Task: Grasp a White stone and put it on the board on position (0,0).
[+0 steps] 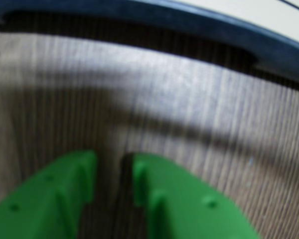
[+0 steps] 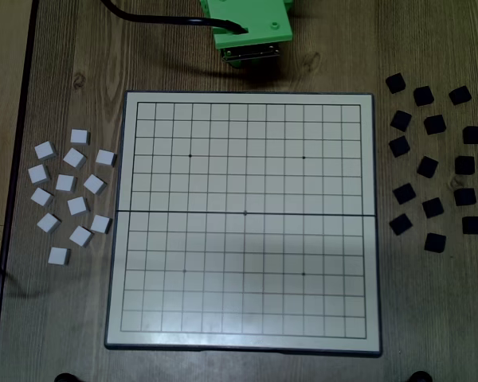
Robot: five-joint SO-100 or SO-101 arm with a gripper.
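Note:
Several white square stones [image 2: 70, 187] lie loose on the wooden table left of the board in the fixed view. The cream grid board [image 2: 247, 318] with a dark rim lies in the middle and has no stones on it. The green arm [image 2: 247, 28] is folded at the top edge, beyond the board's far side. In the wrist view my green gripper [image 1: 113, 158] hangs over bare wood just short of the board's dark rim [image 1: 189, 22]. Its fingers [image 1: 65, 194] are nearly together with a thin gap and hold nothing. No stone shows in the wrist view.
Several black square stones [image 2: 434, 167] lie scattered right of the board. A black cable [image 2: 151, 17] runs to the arm at the top. A dark table edge [image 2: 20, 119] runs down the left side.

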